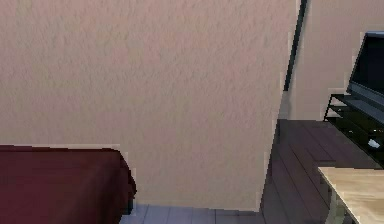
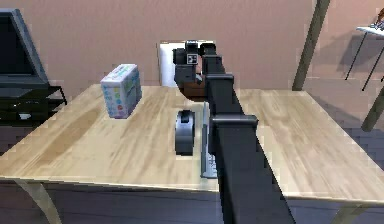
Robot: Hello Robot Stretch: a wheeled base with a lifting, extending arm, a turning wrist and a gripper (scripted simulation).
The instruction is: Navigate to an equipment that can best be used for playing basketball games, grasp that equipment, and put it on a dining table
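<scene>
Facing a wall [image 1: 180, 90], maroon bed [image 1: 60, 185], blue box [image 2: 121, 90] on table [image 2: 300, 130]

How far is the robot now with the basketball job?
Done: the robot stands at a wooden table, arm reaching over it. In hand: I cannot tell whether the gripper holds anything. Left: the table bears a blue box and a dark object; placing looks not yet done.

In the arm side view the arm [image 2: 236, 140], a dark square bar, rises from the bottom edge just right of the middle and reaches far out. At its far end sits one white marker square [image 2: 207, 47], with the dark claw [image 2: 180, 58] just left of it. Whether the claw holds anything cannot be told.
</scene>
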